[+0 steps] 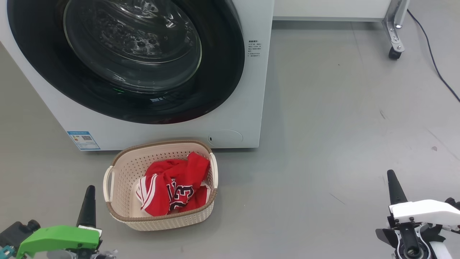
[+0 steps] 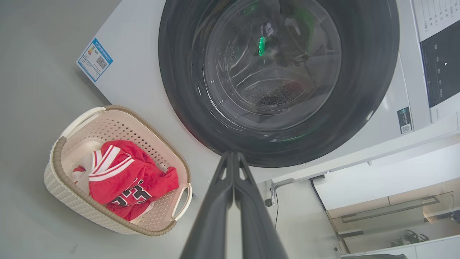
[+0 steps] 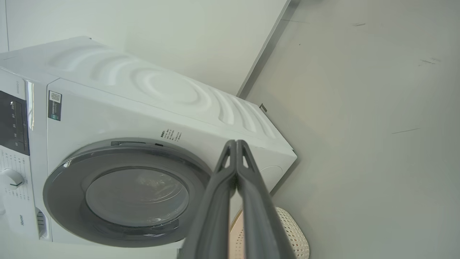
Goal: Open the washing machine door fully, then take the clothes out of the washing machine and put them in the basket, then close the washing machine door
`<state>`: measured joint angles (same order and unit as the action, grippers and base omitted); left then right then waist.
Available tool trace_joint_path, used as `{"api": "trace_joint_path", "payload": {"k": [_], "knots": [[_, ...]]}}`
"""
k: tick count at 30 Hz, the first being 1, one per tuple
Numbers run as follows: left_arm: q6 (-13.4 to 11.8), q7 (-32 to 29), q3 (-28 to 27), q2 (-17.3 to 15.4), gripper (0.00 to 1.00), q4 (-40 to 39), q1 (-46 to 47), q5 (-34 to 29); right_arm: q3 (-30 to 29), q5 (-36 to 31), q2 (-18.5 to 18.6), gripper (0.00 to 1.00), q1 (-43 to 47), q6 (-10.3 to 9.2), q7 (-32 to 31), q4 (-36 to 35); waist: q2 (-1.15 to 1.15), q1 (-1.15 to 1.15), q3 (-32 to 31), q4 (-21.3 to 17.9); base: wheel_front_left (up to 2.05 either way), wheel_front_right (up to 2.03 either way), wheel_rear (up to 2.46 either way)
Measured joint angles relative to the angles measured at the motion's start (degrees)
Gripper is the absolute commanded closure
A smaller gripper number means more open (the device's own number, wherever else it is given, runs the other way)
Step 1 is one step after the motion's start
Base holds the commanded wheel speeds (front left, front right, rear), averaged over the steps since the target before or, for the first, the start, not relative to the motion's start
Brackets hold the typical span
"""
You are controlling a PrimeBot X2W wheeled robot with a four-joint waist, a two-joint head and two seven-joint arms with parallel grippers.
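- The washing machine [image 1: 251, 108] stands on a grey floor [image 1: 323, 144]. Its white front faces the robot.
- The door [image 1: 129, 54] lies shut against the washing machine's front. The black rim sits flush and the clear glass bulges at its centre.
- Through the glass, the steel drum inside the washing machine shows no red cloth.
- A blue sticker [image 1: 83, 140] sits at the lower front corner of the washing machine.
- The basket [image 1: 169, 221] stands on the floor just in front of the washing machine, below the door. Whether it touches the machine's base I cannot tell.
- The clothes [image 1: 172, 187] lie crumpled inside the basket, in front of the washing machine. They are red with white stripes and black lettering on top.
- The left hand [image 1: 90, 190] is closed with its two dark fingers pressed together, gripping nothing. It hangs farther out from the washing machine than the basket, on the sticker side.
- The right hand [image 1: 392, 180] is also closed and empty. It is well out from the washing machine, off past the corner away from the sticker.
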<state>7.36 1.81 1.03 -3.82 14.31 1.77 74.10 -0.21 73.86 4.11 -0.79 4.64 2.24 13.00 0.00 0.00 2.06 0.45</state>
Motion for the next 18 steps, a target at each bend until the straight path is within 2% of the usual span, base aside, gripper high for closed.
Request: {"api": "trace_joint_path", "payload": {"k": [18], "knots": [[0.0,-3.1,-1.0,-0.3,1.0,0.6,0.3,13.0,-1.7,13.5,0.5,1.0,-1.2,1.29,-3.0,1.4,0.0,0.0,-1.2,-0.3,0.0,0.0,0.0]]}}
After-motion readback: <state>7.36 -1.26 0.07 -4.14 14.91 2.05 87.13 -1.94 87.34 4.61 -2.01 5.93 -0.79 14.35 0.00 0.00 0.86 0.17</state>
